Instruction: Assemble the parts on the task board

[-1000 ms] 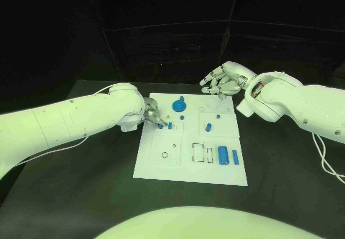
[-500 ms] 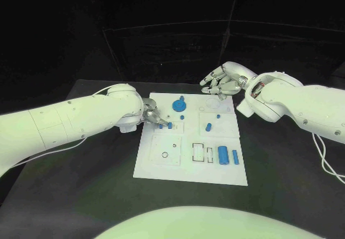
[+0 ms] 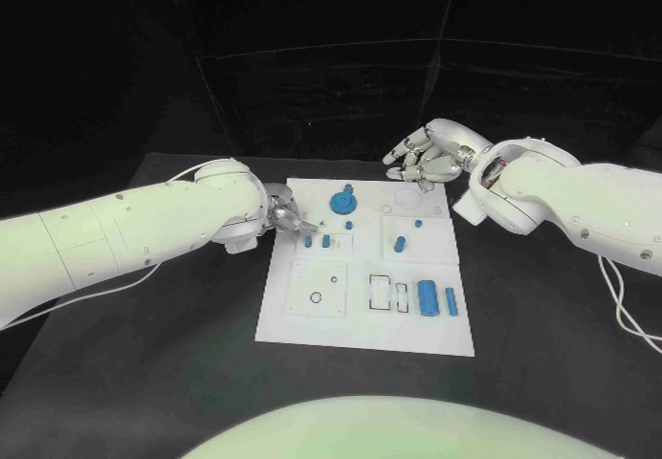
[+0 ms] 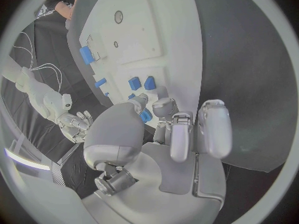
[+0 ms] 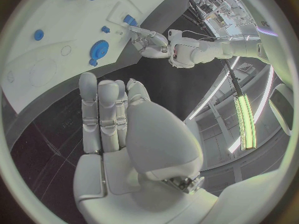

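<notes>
The left hand (image 3: 286, 214) hangs over the left edge of the white board (image 3: 331, 320), its fingers apart and pointing down toward the two small blue pegs (image 3: 316, 242) that stand side by side there. From the left wrist view the fingertips (image 4: 138, 100) sit just beside those pegs; whether one already touches is hard to tell, and nothing appears to be held. The step in hand looks like leaving these pegs in place and moving on to the blue gear. The next move calls for closing thumb and finger squarely on the gear near the far edge.

The right hand (image 3: 431, 155) hovers past the board's far edge, fingers curled loosely, holding nothing.

Elsewhere on the board: a blue gear (image 3: 343, 203) near the far edge, a short blue piece (image 3: 400, 245) mid-board, and two blue cylinders (image 3: 437, 300) by the right edge, next to empty rectangular slots (image 3: 386, 292).
</notes>
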You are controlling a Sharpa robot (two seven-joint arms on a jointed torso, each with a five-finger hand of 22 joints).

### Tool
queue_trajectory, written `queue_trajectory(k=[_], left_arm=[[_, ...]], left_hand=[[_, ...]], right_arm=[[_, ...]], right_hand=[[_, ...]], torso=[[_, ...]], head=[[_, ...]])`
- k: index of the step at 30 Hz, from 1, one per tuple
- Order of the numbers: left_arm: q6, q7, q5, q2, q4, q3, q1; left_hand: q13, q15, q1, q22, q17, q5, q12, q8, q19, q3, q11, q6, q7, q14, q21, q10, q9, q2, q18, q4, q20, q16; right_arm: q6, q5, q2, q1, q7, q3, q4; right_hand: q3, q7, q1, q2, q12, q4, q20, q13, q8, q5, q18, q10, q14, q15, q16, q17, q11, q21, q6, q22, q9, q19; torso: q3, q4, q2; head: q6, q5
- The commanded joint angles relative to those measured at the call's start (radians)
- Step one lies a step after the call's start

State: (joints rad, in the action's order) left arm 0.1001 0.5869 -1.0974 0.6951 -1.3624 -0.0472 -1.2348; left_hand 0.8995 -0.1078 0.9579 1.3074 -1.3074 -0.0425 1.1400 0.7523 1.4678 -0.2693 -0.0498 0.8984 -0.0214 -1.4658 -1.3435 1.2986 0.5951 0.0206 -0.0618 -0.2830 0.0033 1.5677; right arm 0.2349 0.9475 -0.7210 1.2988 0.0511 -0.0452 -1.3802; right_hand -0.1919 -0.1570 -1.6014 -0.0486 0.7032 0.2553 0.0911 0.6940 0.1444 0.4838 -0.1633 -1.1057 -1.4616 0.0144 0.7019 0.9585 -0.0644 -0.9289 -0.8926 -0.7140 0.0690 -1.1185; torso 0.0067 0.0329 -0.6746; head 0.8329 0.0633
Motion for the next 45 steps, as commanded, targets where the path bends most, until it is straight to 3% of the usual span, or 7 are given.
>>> queue_trajectory(k=[1,5,11,18,22,27,45], left_arm=[[-0.086,-0.027,0.024,0.002,-0.006,0.005,-0.003],[-0.160,-0.095,0.078,0.003,0.001,0.010,-0.007],[-0.267,-0.317,0.148,-0.017,0.032,0.008,-0.013],[-0.393,-0.569,0.098,-0.057,0.066,-0.039,-0.014],[-0.415,-0.644,-0.004,-0.092,0.093,-0.071,-0.013],[-0.385,-0.677,-0.116,-0.129,0.129,-0.097,-0.011],[-0.294,-0.635,-0.245,-0.216,0.226,-0.112,-0.004]], left_hand=[[-0.029,0.002,0.009,0.030,-0.263,-0.005,-0.023,-0.009,0.013,-0.005,0.005,-0.020,-0.005,-0.105,0.016,-0.023,-0.003,-0.007,-0.001,0.000,-0.002,0.003],[-0.198,0.017,0.028,-0.062,-0.247,-0.006,-0.150,-0.036,-0.027,0.006,0.023,-0.069,-0.026,-0.100,0.117,-0.130,-0.015,0.026,-0.023,0.002,0.007,-0.007],[-0.317,0.093,0.174,-0.496,0.119,-0.003,-0.314,-0.130,-0.266,0.023,0.107,-0.224,-0.112,0.076,0.632,-0.374,-0.080,0.090,-0.105,0.049,0.064,-0.290],[-0.394,0.108,0.419,-0.502,0.189,-0.006,-0.415,-0.190,-0.260,-0.066,0.130,-0.208,-0.132,0.121,0.643,-0.466,-0.149,0.089,-0.108,0.187,0.086,-0.343],[-0.486,0.119,0.442,-0.510,0.214,-0.005,-0.514,-0.270,-0.255,-0.094,0.142,-0.159,-0.138,0.124,0.653,-0.464,-0.231,0.129,-0.114,0.207,0.102,-0.353],[-0.596,0.124,0.421,-0.355,0.127,-0.011,-0.602,-0.356,-0.130,-0.066,0.148,-0.091,-0.136,0.035,0.461,-0.436,-0.329,0.167,-0.086,0.211,0.106,-0.252],[-0.735,0.108,0.434,-0.214,0.075,-0.015,-0.695,-0.450,-0.034,-0.075,0.138,0.009,-0.127,-0.030,0.295,-0.365,-0.437,0.139,-0.054,0.233,0.094,-0.183]], right_arm=[[-0.004,-0.002,0.002,0.002,0.010,0.001,0.001],[-0.003,-0.002,0.002,0.001,0.010,0.001,0.001],[-0.002,-0.002,0.002,0.001,0.009,0.001,0.002],[-0.003,-0.003,0.005,0.001,0.010,0.001,0.004],[-0.004,-0.004,0.007,0.001,0.011,0.001,0.004],[-0.005,-0.004,0.009,0.001,0.012,0.001,0.004],[-0.007,-0.004,0.015,0.001,0.013,0.001,0.005]], right_hand=[[0.008,-0.001,-0.004,0.010,-0.004,-0.001,0.001,-0.002,-0.003,0.007,-0.002,0.005,-0.011,0.002,-0.006,-0.002,0.002,0.003,-0.007,0.001,-0.002,0.007],[0.008,-0.001,-0.004,0.010,-0.004,-0.001,0.001,-0.002,-0.003,0.007,-0.002,0.005,-0.011,0.002,-0.006,-0.002,0.002,0.003,-0.007,0.001,-0.002,0.007],[0.008,-0.001,-0.004,0.010,-0.004,-0.001,0.001,-0.002,-0.003,0.007,-0.002,0.005,-0.011,0.002,-0.006,-0.002,0.002,0.003,-0.007,0.001,-0.002,0.007],[0.008,-0.001,-0.004,0.010,-0.004,-0.001,0.001,-0.002,-0.003,0.007,-0.002,0.005,-0.011,0.002,-0.006,-0.002,0.002,0.003,-0.007,0.001,-0.002,0.007],[0.008,-0.001,-0.004,0.010,-0.004,-0.001,0.001,-0.002,-0.003,0.007,-0.002,0.005,-0.011,0.002,-0.006,-0.002,0.002,0.003,-0.007,0.001,-0.002,0.007],[0.008,-0.001,-0.004,0.010,-0.004,-0.001,0.001,-0.002,-0.003,0.007,-0.002,0.005,-0.011,0.002,-0.006,-0.002,0.002,0.003,-0.007,0.001,-0.002,0.007],[0.011,-0.001,-0.005,0.011,-0.005,0.000,0.001,-0.002,-0.003,0.010,-0.002,0.006,-0.011,0.002,-0.005,-0.001,0.002,0.003,-0.007,0.001,-0.002,0.007]], torso=[[0.0003,-0.0006,0.000],[0.0016,-0.0011,0.000],[0.0026,0.0011,0.001],[0.0003,0.0002,0.000],[0.0003,-0.0023,-0.001],[0.0010,-0.0017,-0.001],[0.0008,-0.0017,-0.001]], head=[[-0.001,0.000],[-0.001,-0.002],[-0.009,-0.007],[-0.018,-0.016],[-0.022,-0.019],[-0.024,-0.021],[-0.025,-0.024]])
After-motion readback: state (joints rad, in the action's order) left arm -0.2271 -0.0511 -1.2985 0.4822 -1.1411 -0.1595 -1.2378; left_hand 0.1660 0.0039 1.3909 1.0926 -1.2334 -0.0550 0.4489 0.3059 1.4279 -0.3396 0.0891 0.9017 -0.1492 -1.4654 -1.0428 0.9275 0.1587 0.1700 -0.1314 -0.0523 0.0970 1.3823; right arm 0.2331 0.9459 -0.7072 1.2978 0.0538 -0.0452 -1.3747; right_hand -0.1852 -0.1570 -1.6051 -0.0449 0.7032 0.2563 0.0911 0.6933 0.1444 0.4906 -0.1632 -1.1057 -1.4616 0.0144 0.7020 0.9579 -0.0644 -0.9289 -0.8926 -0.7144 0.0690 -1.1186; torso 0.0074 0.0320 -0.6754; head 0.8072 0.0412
